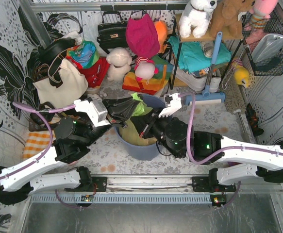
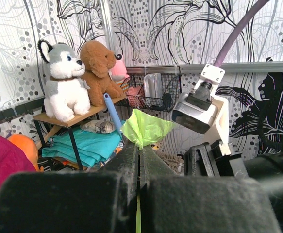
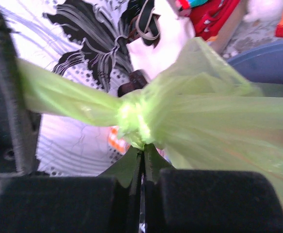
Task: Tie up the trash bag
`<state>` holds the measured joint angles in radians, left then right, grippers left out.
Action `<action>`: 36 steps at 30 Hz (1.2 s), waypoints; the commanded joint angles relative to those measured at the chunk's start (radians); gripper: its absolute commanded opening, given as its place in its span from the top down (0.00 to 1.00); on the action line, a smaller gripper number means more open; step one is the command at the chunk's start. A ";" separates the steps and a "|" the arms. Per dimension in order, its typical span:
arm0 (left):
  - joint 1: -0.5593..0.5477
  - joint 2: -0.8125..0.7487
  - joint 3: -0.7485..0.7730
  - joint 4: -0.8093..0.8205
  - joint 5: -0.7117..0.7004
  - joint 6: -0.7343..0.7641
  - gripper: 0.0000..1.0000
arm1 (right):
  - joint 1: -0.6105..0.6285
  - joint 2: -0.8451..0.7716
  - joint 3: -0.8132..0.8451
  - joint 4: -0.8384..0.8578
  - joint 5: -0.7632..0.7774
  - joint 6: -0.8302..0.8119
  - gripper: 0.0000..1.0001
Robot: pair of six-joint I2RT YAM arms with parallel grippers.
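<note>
Trash bag point(image 3: 219, 111), translucent green, knotted

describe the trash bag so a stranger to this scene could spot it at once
Find the round blue-grey bin at the centre of the top view. The trash bag rises out of it. Unlike the opaque cream tote bag back-left, it is thin, translucent light-green plastic gathered into a knot.

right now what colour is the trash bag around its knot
The trash bag is translucent light green, clearest in the right wrist view.
</note>
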<state>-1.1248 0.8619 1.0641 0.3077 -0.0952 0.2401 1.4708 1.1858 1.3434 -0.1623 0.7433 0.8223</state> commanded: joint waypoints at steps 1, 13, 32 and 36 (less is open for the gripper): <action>0.005 -0.013 0.014 0.019 -0.006 -0.001 1.00 | 0.005 -0.017 -0.046 0.053 0.166 0.001 1.00; 0.005 -0.002 0.013 0.002 0.018 -0.019 1.00 | 0.004 -0.038 -0.156 0.150 0.306 -0.001 1.00; 0.005 0.007 0.023 -0.020 0.047 -0.043 0.99 | 0.004 -0.035 -0.292 0.584 0.489 -0.260 1.00; 0.005 0.014 0.026 -0.025 0.063 -0.051 0.98 | 0.004 -0.009 -0.321 0.691 0.536 -0.300 1.00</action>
<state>-1.1248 0.8722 1.0641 0.2592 -0.0597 0.2077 1.4708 1.1629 1.0538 0.3672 1.1984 0.5953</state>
